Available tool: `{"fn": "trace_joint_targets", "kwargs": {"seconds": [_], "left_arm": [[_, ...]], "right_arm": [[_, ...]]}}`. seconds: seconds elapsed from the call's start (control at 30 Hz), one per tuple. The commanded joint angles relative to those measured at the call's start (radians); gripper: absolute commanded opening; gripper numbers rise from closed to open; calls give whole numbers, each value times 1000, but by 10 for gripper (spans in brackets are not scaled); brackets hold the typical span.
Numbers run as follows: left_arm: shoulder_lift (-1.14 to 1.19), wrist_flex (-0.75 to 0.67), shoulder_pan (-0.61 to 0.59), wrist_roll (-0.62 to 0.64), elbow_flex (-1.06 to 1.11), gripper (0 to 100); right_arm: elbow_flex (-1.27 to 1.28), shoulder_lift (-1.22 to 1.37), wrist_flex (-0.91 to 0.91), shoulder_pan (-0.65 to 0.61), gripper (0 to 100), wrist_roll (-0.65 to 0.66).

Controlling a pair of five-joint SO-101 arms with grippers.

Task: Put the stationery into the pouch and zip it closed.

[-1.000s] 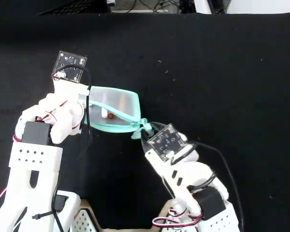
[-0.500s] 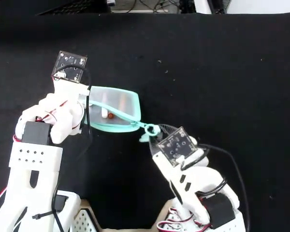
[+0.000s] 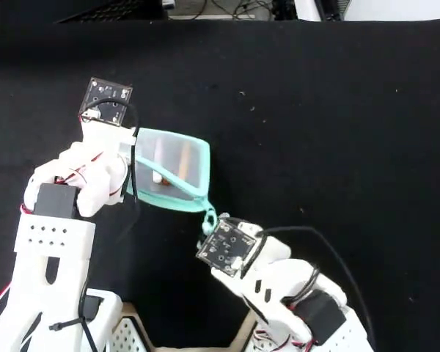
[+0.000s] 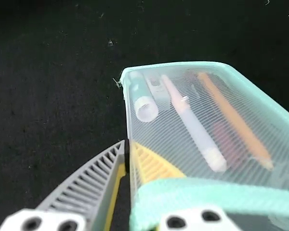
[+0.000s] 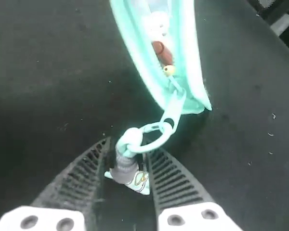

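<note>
Change: in the high view the right arm's wrist has swung from the 4 o'clock side of the pouch (image 3: 177,165) to its 5 o'clock side, and the pouch's near corner has followed.
Pouch: it is held above the black table (image 3: 337,132), toward 10 o'clock from the table's middle.
Stationery: a pen (image 4: 192,130) and a pencil (image 4: 231,120) lie inside, behind the clear wall.
Left gripper (image 4: 127,161): clamped on the pouch's 9 o'clock end.
Right gripper (image 5: 127,163): closed on the zipper pull (image 5: 156,130), at 5 o'clock from the pouch.
Slider (image 5: 169,70): at the corner nearest the right gripper; the mouth beyond it looks open.
Risk: pulling toward 6 o'clock, off the zip's line, could jam the slider, drag the pouch from the left gripper's hold, or slip the small pull free.
</note>
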Motion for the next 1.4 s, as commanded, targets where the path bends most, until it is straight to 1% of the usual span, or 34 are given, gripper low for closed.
{"fn": "trace_joint_targets", "kwargs": {"seconds": [0.0, 0.1, 0.17, 0.4, 0.5, 0.57, 0.63, 0.67, 0.77, 0.83, 0.93, 1.17, 1.2, 1.3, 1.37], "left_arm": [[23, -11, 8, -8, 18, 30], [23, -11, 8, -8, 18, 30], [23, -11, 8, -8, 18, 30], [23, -12, 8, -8, 18, 30], [23, -12, 8, -8, 18, 30], [23, -12, 8, -8, 19, 30], [23, -12, 8, -8, 19, 30], [23, -12, 8, -8, 19, 30], [23, -12, 8, -8, 19, 30], [23, -12, 8, -8, 19, 30], [23, -12, 8, -8, 19, 30], [21, -12, 8, -6, 19, 30], [21, -12, 8, -2, 19, 30], [11, -12, 8, 2, 19, 30], [11, -12, 8, 2, 19, 30]], "right_arm": [[2, -154, -31, -20, 51, 8], [4, -154, -26, -20, 154, -6], [4, -154, -31, -20, 198, -40], [22, -154, -74, -21, 204, -75], [68, -154, -146, -20, 205, -175], [104, -154, -187, -20, 204, -215], [119, -154, -206, 3, 183, -219], [116, -154, -209, 28, 149, -219], [73, -143, -213, 94, 6, -219], [56, -134, -209, 107, 36, -219], [50, -127, -213, 130, 14, -219], [2, -125, -215, 132, 13, -218], [-13, -124, -219, 138, 14, -209], [-84, -108, -232, 164, 14, -127], [-151, -67, -232, 199, 13, -115]]}}
